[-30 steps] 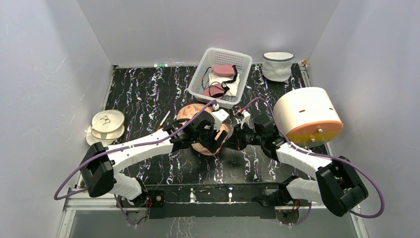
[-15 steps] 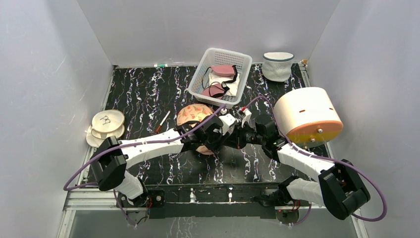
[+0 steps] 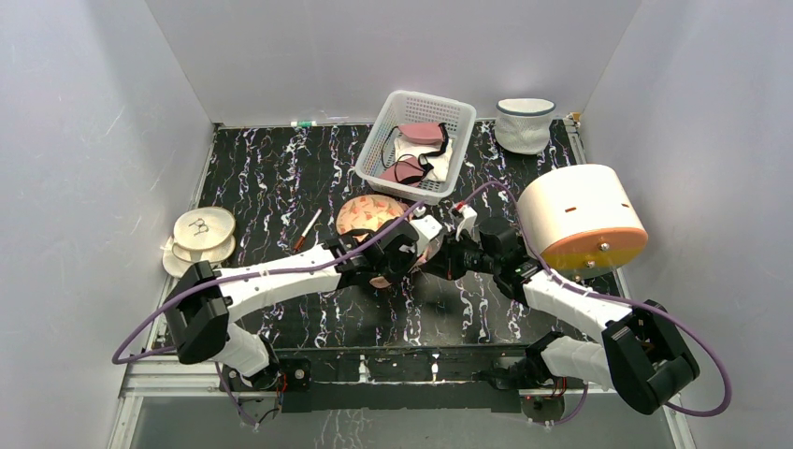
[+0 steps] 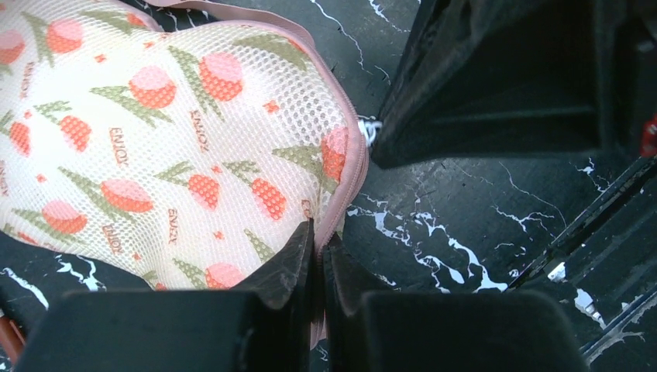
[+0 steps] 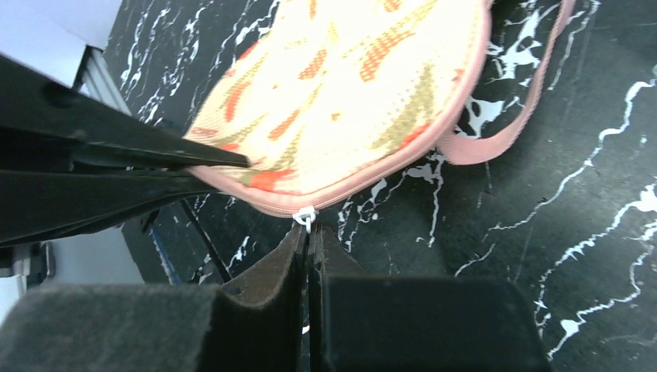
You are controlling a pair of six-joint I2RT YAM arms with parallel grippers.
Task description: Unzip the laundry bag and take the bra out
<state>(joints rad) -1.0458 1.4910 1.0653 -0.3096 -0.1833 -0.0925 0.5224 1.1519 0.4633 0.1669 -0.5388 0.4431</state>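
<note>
Behind laundry bag [image 3: 365,213]: basket [image 3: 377,137] | right: drum [image 3: 575,215] | left: disc case [image 3: 199,230]

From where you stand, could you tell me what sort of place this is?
Probably a robot test cell staged for laundry handling: plain grey walls box in a black marbled table holding a laundry bag and a white basket.

A black, white-veined table [image 3: 271,178] carries the laundry bag [image 3: 363,213] near its middle. A white basket [image 3: 460,112] stands at 12 o'clock, a mesh tub [image 3: 524,126] at 1, a cream drum [image 3: 580,220] at 3, pale disc cases [image 3: 201,234] at 9, and, at 9 o'clock of the bag, what may be a pen [image 3: 307,229].
</note>
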